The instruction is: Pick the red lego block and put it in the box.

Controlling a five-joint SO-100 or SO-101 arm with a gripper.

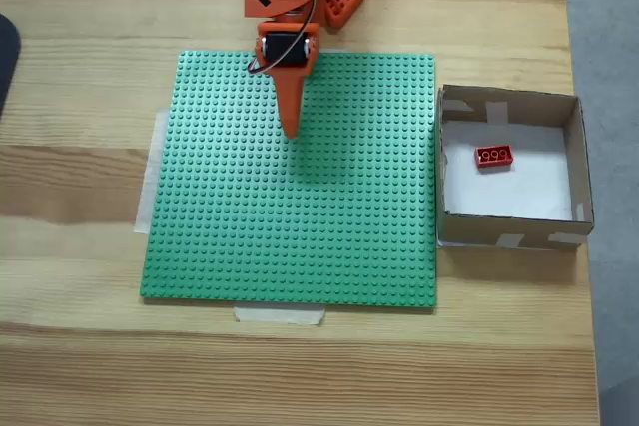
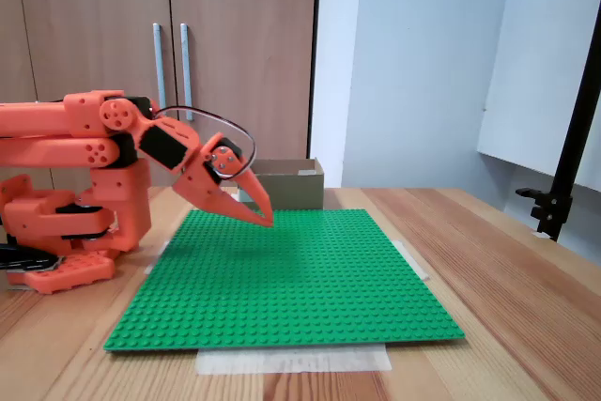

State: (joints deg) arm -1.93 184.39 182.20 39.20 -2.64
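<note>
The red lego block (image 1: 493,156) lies flat on the white bottom of the box (image 1: 571,162), toward its far left part in a fixed view from above. From the side, the box (image 2: 291,184) shows as a brown wall behind the green plate. My orange gripper (image 1: 291,129) hangs over the far part of the green baseplate, well to the left of the box, its fingers together and nothing between them. In the side view the gripper (image 2: 266,219) points down at a slant, its tip just above the studs.
A large green studded baseplate (image 1: 300,236) is taped to the wooden table and takes up its middle. The arm's orange base (image 2: 66,232) stands at the table's far edge behind the plate. A black stand (image 2: 563,166) rises at the right in the side view.
</note>
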